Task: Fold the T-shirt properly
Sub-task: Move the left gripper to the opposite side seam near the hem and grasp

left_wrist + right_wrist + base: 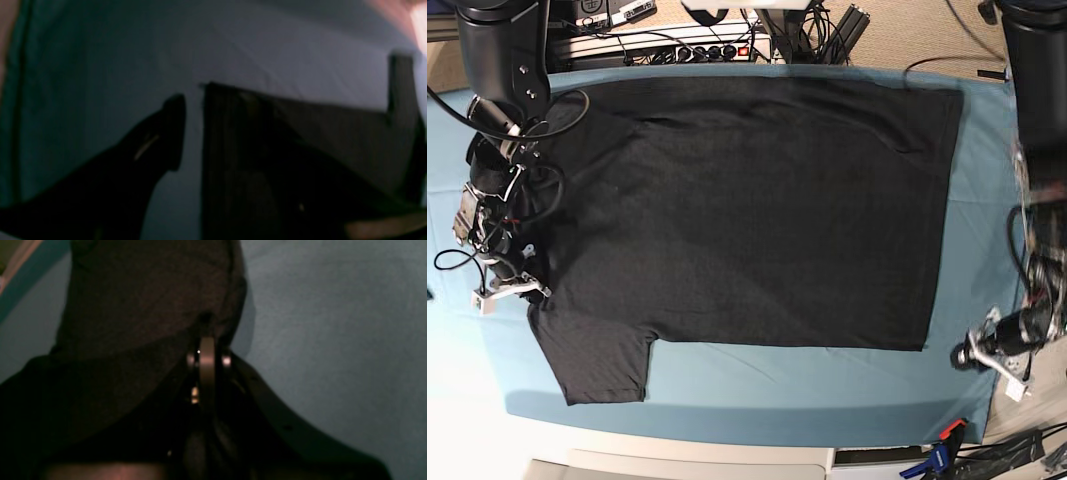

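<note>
Teal cloth [727,385] covers the desk [677,455], whose pale front edge shows along the bottom of the base view. On that sheet the T-shirt [747,200] lies spread flat, dark charcoal, filling most of the middle. Its hem runs down the side nearer the left arm, and its sleeves sit toward the right arm; one sleeve [597,360] juts toward the front edge of the sheet. No coloured print shows on the upward face.

Next in size come the two arms. The right arm [502,60] reaches down at the sleeve end of the garment, cables looping round it. Its pincer, the right pincer [525,290], sits at the shirt's edge just above the front sleeve. In the right wrist view the right pincer's jaws are pressed together on a bunched fold of the dark fabric, which rises above the fingertips against the teal sheet.

The left arm [1037,120] stands beyond the hem side, blurred in the base view. The left pincer [987,350] hangs over the teal sheet near the hem corner, apart from the shirt. In the left wrist view its fingers [173,133] are partly open, with only cloth sheet between them.

A power strip [697,50] lies behind the desk.
</note>
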Motion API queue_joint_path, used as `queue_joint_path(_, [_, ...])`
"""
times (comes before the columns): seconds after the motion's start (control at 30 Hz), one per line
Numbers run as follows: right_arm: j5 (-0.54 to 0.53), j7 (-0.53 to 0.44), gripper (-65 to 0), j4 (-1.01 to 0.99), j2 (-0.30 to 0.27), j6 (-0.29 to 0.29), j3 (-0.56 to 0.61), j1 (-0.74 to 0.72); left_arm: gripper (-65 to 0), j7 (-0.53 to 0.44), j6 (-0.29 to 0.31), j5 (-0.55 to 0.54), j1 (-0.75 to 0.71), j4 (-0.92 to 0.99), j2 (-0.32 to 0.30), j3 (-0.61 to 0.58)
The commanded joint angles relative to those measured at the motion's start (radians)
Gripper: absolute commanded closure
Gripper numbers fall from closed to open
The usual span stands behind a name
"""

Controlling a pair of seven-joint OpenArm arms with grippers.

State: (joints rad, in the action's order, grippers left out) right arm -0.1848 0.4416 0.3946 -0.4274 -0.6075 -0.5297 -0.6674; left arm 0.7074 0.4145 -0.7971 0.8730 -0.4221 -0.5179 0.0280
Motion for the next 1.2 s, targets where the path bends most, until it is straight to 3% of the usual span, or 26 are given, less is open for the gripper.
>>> queue_joint_path(0.0, [-0.013, -0.023, 0.0, 0.017, -0.016, -0.013, -0.002, -0.033, -24.0, -0.027, -0.007, 0.000, 0.056, 0.049, 0.006, 0.001])
queue_joint_path(0.17, [-0.013, -0.023, 0.0, 0.017, -0.015, -0.013, -0.001, -0.033, -24.0, -0.100, -0.063, 0.098, 0.071, 0.161, 0.076, 0.001])
queue_joint_path(0.3, [-0.012, -0.022, 0.0, 0.017, -0.016, -0.013, -0.002, -0.033, -24.0, -0.110, -0.086, 0.125, 0.040, 0.161, 0.091, 0.002])
queue_joint_path(0.6, [-0.013, -0.023, 0.0, 0.017, -0.016, -0.013, -0.002, -0.033, -24.0, -0.104, -0.071, 0.100, -0.027, 0.160, 0.094, 0.021])
queue_joint_path(0.8, [-0.013, -0.022, 0.0, 0.017, -0.016, -0.013, -0.001, -0.033, -22.9, -0.103, -0.050, 0.098, -0.027, 0.160, 0.134, 0.110])
queue_joint_path(0.9, [-0.013, -0.023, 0.0, 0.017, -0.016, -0.013, -0.002, -0.033, -22.9, -0.103, -0.021, 0.097, -0.025, 0.160, 0.155, 0.114])
queue_joint_path(1.07, [-0.013, -0.023, 0.0, 0.017, -0.016, -0.013, -0.001, -0.033, -22.9, -0.125, -0.021, 0.094, -0.025, 0.160, 0.172, 0.114])
queue_joint_path(1.17, [-0.013, -0.023, 0.0, 0.017, -0.016, -0.013, -0.002, -0.033, -19.8, -0.140, -0.021, 0.095, -0.025, 0.156, 0.169, 0.114])
